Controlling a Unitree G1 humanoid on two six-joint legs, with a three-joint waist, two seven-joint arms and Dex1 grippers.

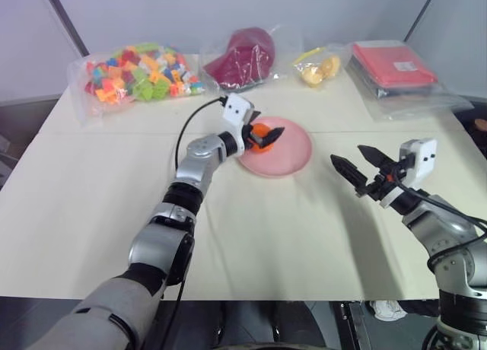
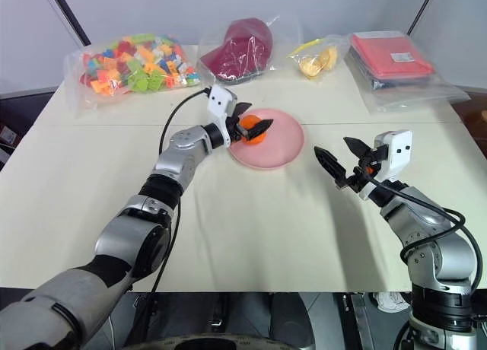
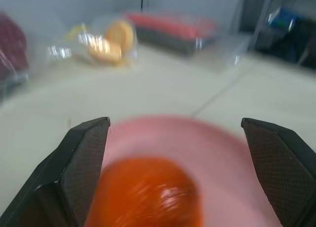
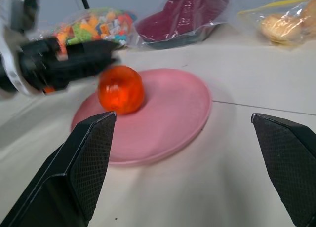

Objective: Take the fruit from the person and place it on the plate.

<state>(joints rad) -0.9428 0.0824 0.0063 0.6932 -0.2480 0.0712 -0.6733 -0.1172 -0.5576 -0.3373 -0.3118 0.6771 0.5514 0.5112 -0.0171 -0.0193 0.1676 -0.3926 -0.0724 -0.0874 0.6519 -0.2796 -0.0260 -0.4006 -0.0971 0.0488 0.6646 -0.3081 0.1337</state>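
I have the left gripper (image 1: 267,135) out over the near-left part of the plate (image 1: 293,156), and from the left wrist view its two black fingers (image 3: 81,163) stand wide apart with the fruit (image 3: 148,192) sitting low between them, not pinched by either one as far as I can see. In the right wrist view the fruit (image 4: 121,89) looks to be resting on the pink surface, towards the side where my left gripper is, with the fingers just beside it rather than clamped on it. I read that as the release: the jaws are spread about as far as they go and they have hold of nothing.

So my judgement is that the main work is done. The fruit is on the plate, inside the rim, though close to the edge on the left arm's side rather than in the middle. Being round and glossy, it could roll if I brush it, so what is left is to draw the left arm straight back without knocking it.

My right gripper (image 2: 340,157) hangs above the bare table (image 1: 91,198) well to the right of the plate, fingers parted and empty, taking no part here.

At the far edge lie a bag of coloured blocks (image 1: 137,74), a dark red bagged item (image 1: 242,57), a clear bag of pale yellow lumps (image 1: 321,68) and a red packet (image 1: 392,63), all well apart from the plate
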